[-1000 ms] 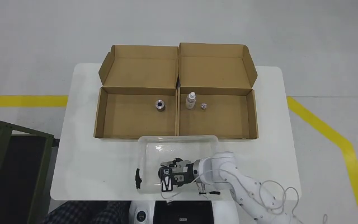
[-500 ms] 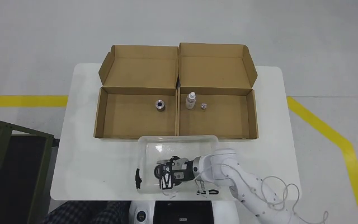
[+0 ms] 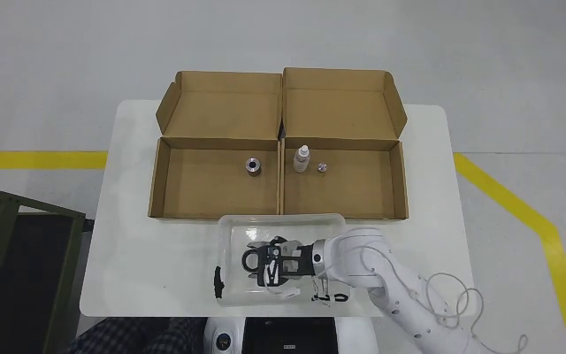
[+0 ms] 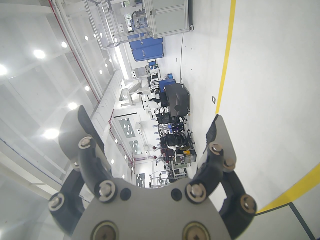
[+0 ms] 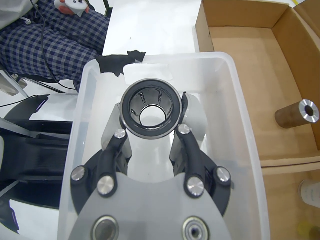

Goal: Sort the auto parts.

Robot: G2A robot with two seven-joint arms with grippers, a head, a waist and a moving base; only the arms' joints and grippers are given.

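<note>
A dark ring-shaped bearing sleeve (image 5: 152,84) with a hollow centre is clamped between the fingers of my right gripper (image 5: 151,106). In the top view this gripper (image 3: 265,262) holds the sleeve (image 3: 254,258) over the clear plastic bin (image 3: 281,218), toward its left half. A metal cylinder (image 3: 253,165) lies in the left cardboard box (image 3: 159,181). A white bottle (image 3: 302,158) and a small metal part (image 3: 322,166) sit in the right box (image 3: 398,181). My left gripper (image 4: 150,123) is open with nothing in it, facing the room.
Small black parts (image 3: 325,296) hang from my right arm over the bin near its front wall. A strip of black tape (image 5: 120,62) sticks on the bin's rim. Both boxes stand just beyond the bin with their lids folded back. Bare white tabletop (image 3: 424,230) flanks the bin.
My right gripper has lifted the sleeve higher over the bin, and the sleeve's open ring now faces the top camera.
</note>
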